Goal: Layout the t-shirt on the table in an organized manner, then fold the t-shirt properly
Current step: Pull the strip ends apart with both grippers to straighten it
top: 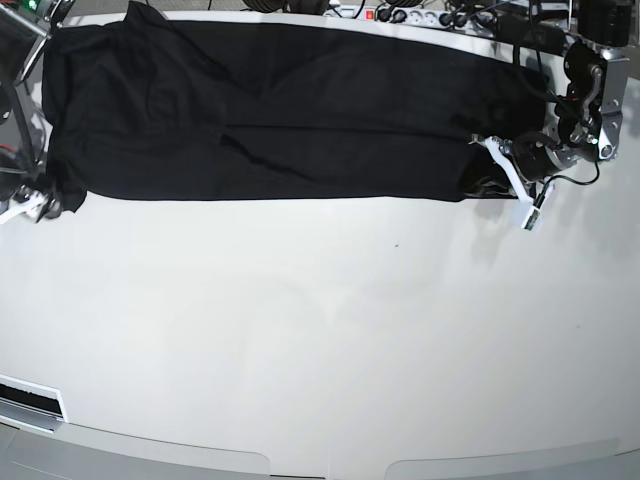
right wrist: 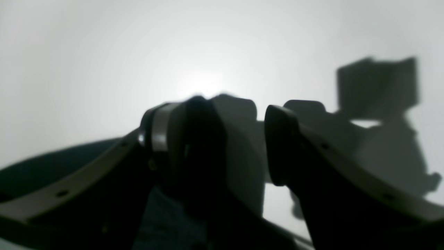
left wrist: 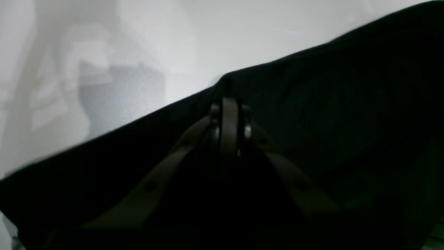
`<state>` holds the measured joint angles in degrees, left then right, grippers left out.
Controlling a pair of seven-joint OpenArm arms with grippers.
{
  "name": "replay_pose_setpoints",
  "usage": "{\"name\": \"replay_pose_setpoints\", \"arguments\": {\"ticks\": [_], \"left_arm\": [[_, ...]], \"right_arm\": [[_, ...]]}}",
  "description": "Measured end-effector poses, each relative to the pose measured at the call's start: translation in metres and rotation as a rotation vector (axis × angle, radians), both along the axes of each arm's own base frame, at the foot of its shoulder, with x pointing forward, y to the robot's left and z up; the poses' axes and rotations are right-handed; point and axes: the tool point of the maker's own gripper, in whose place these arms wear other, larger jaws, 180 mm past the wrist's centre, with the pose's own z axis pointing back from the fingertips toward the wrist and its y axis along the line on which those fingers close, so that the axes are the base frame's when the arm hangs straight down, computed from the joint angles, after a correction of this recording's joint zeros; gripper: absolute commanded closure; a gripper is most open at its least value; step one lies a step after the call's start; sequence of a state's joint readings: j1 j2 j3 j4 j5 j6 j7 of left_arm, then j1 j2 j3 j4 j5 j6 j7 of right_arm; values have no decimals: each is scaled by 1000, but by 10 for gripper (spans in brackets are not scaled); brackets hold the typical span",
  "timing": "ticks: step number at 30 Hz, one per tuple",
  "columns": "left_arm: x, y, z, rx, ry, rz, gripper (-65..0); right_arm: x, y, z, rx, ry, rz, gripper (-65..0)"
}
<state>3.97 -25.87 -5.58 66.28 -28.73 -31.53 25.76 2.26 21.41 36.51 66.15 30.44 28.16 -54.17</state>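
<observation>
The black t-shirt (top: 280, 110) lies as a long band across the far half of the white table (top: 320, 330). My left gripper (top: 495, 160) is at the band's near right corner. In the left wrist view this left gripper (left wrist: 229, 104) is shut on the t-shirt (left wrist: 347, 121) at its edge. My right gripper (top: 30, 203) is by the near left corner. The right wrist view shows the right gripper (right wrist: 236, 139) open, with table and shadow in the gap. There the t-shirt (right wrist: 41, 166) lies low beside and under the left finger (right wrist: 194, 139).
A power strip and cables (top: 410, 14) run along the table's far edge. A short cable with a connector (top: 533, 215) runs from the left arm's wrist down to its gripper. A dark slot (top: 30, 400) sits at the near left edge.
</observation>
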Motion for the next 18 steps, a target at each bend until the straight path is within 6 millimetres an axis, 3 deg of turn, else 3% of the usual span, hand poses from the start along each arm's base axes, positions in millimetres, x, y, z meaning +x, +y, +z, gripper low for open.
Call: {"name": "replay_pose_setpoints", "arguments": {"ticks": [3, 11, 15, 17, 18], "left_arm": [[0, 0, 0, 0, 0, 0, 0], [0, -1, 0, -6, 2, 3, 0], [0, 0, 0, -5, 1, 3, 0], [0, 0, 0, -5, 2, 3, 0], [0, 0, 0, -5, 1, 3, 0]], "right_arm": [[-1, 2, -7, 18, -4, 3, -375], [1, 2, -2, 7, -21, 50, -370], [1, -10, 7, -30, -30, 91, -230], [1, -12, 9, -38, -34, 103, -257], [1, -13, 9, -39, -33, 103, -318]]}}
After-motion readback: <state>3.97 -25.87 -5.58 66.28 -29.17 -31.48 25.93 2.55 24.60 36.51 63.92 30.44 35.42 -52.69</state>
